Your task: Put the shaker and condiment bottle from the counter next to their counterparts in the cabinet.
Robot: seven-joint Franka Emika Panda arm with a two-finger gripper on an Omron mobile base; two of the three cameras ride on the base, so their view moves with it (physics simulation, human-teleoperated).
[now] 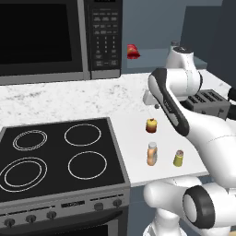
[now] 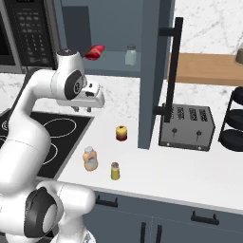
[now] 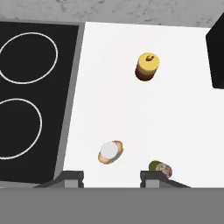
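While it hangs above the counter [image 2: 156, 171], the hand [image 2: 83, 110] is open, empty.

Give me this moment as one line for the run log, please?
gripper: open, empty, above counter | shaker: on counter | condiment bottle: on counter beside it | cabinet: open

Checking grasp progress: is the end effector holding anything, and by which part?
Nothing is held. The end effector hangs open above the counter; shaker and condiment bottle both stand untouched.
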